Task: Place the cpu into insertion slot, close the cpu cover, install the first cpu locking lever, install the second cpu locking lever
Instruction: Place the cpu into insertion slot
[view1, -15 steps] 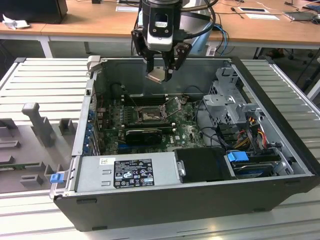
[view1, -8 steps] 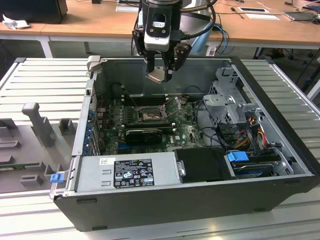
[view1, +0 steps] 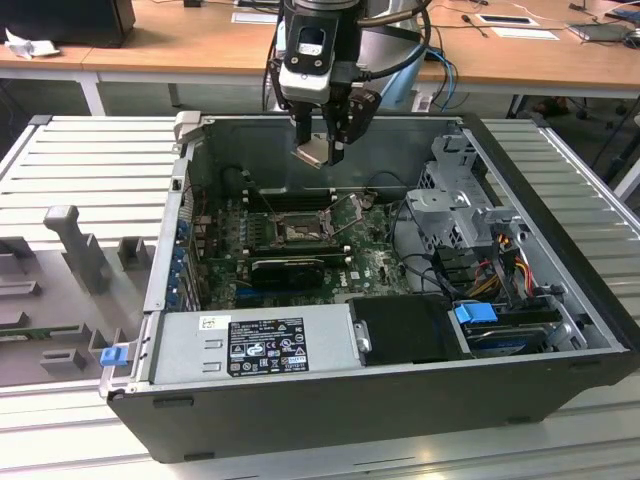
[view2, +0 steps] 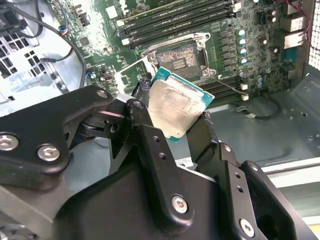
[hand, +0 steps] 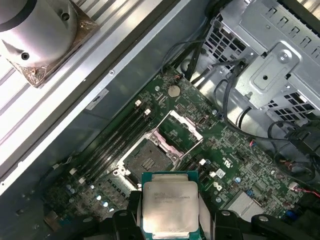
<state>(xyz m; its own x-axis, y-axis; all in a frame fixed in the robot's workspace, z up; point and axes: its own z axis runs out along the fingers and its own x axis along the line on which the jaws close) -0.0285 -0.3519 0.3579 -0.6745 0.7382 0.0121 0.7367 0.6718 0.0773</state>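
Note:
My gripper (view1: 322, 148) hangs above the open computer case, shut on the cpu (view1: 312, 151), a flat pale silver square chip with a green edge. In both wrist views the cpu (view2: 176, 106) (hand: 169, 204) sits clamped between the black fingers (view2: 144, 131), well above the board. Below it lies the insertion slot (view1: 294, 229) (view2: 176, 56) (hand: 147, 155), a square socket with a dark centre on the green board. The slot is uncovered. The cpu cover (view1: 350, 211) (hand: 178, 130), a thin metal frame with a window, stands flipped up beside the slot.
Long black memory slots (view1: 285, 199) run behind the socket and a long black card (view1: 289, 268) lies in front of it. A metal drive cage (view1: 458, 200) with cables fills the case on the exterior view's right, and a grey power supply (view1: 262, 340) sits at the front.

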